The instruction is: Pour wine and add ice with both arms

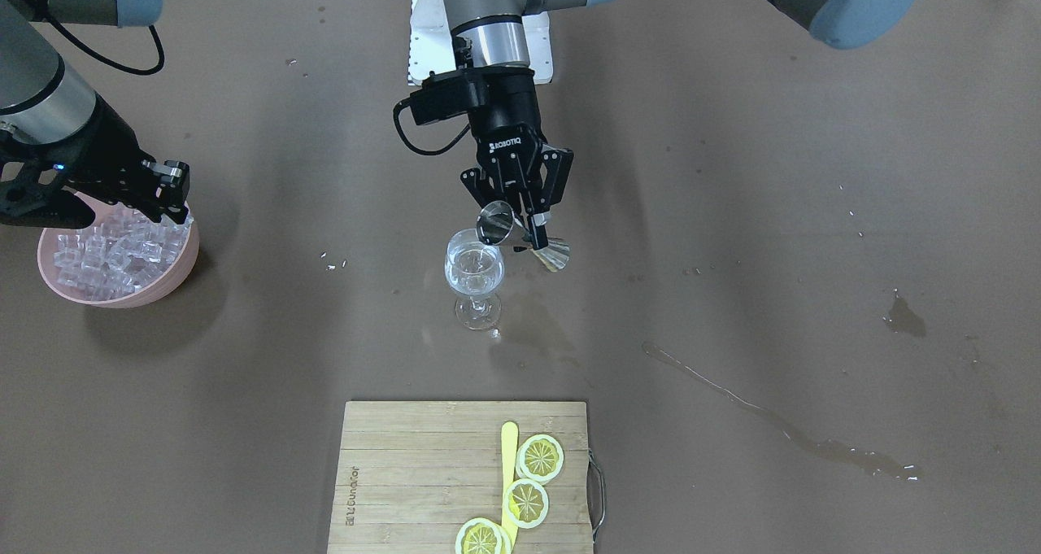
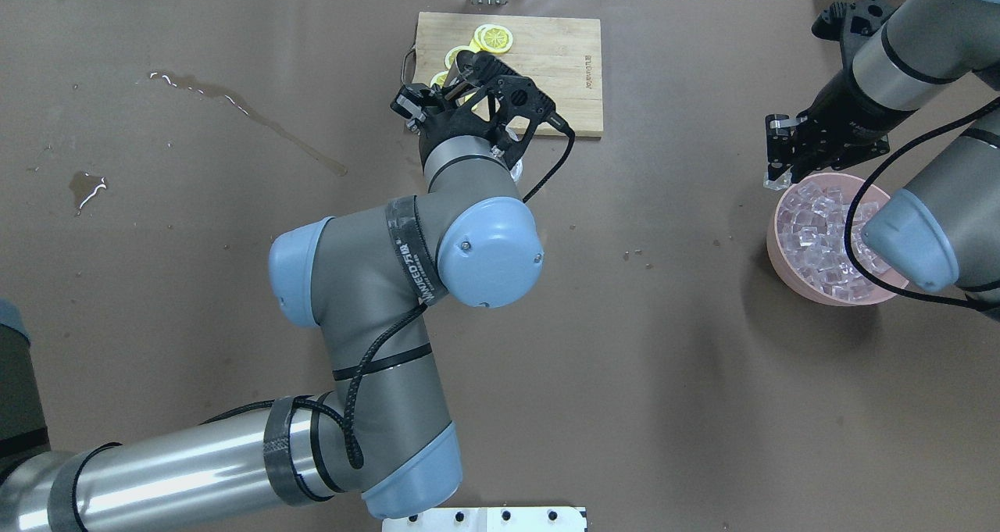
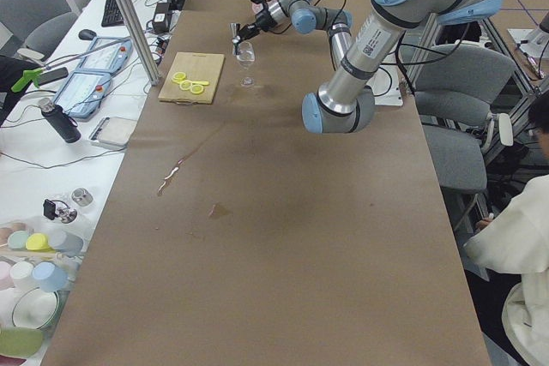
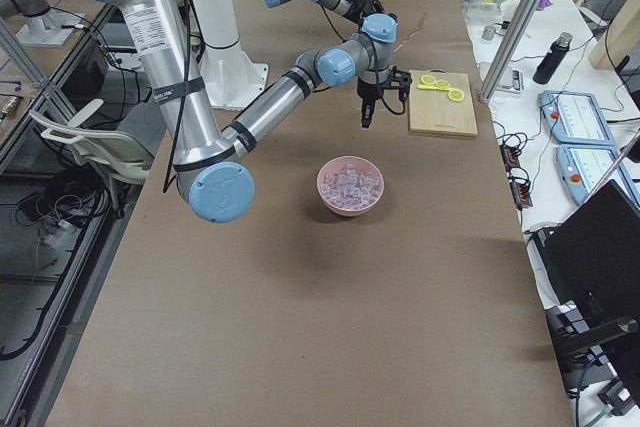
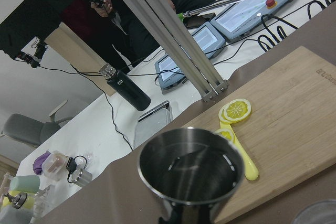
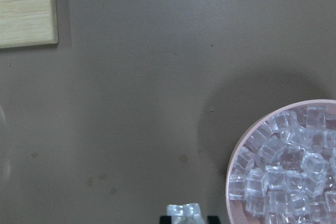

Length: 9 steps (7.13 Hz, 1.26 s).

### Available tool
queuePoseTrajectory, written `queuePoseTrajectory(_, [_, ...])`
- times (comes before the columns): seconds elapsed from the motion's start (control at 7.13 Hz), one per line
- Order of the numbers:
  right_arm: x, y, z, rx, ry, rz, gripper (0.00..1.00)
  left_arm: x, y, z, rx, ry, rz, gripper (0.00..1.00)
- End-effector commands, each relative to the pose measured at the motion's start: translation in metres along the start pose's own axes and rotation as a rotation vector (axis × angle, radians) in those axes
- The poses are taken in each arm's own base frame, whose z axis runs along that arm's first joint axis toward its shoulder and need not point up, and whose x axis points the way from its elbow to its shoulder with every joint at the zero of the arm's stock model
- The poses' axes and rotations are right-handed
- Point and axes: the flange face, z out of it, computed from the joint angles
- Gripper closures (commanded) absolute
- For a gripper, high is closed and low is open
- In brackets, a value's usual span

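Observation:
My left gripper (image 1: pixel 529 222) is shut on a steel jigger (image 1: pixel 520 233) and holds it tipped over a clear wine glass (image 1: pixel 474 277). A little clear wine (image 1: pixel 472 263) lies in the glass. The left wrist view looks into the jigger's cup (image 5: pixel 190 174). My right gripper (image 1: pixel 167 192) hangs over the near rim of a pink bowl (image 1: pixel 122 298) full of ice cubes (image 1: pixel 114 249). It is shut on one ice cube (image 6: pixel 184 211), held just outside the bowl's rim (image 6: pixel 231 177). In the overhead view my left arm hides the glass.
A wooden cutting board (image 1: pixel 407 473) with lemon slices (image 1: pixel 539 456) and a yellow tool (image 1: pixel 509 456) lies past the glass. Wet streaks (image 1: pixel 773 424) and a small puddle (image 1: pixel 903 318) mark the brown table on my left side.

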Motion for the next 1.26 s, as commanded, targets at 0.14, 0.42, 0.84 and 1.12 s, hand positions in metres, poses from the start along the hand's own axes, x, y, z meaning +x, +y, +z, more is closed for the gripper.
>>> queuePoseTrajectory(0.14, [-0.002,0.001,-0.002,0.004,-0.003,-0.002,0.83,0.006,0.002,0.005,-0.027,-0.034,0.043,1.00])
queuePoseTrajectory(0.42, [-0.002,0.001,-0.002,0.005,-0.004,-0.003,0.83,0.008,0.007,0.012,-0.047,-0.071,0.080,1.00])
queuePoseTrajectory(0.84, [-0.003,0.002,-0.002,0.004,-0.004,-0.004,0.83,0.018,0.019,0.032,-0.072,-0.120,0.130,1.00])
queuePoseTrajectory(1.12, [-0.003,0.002,-0.002,0.005,-0.005,-0.005,0.83,0.024,0.022,0.042,-0.071,-0.157,0.157,1.00])
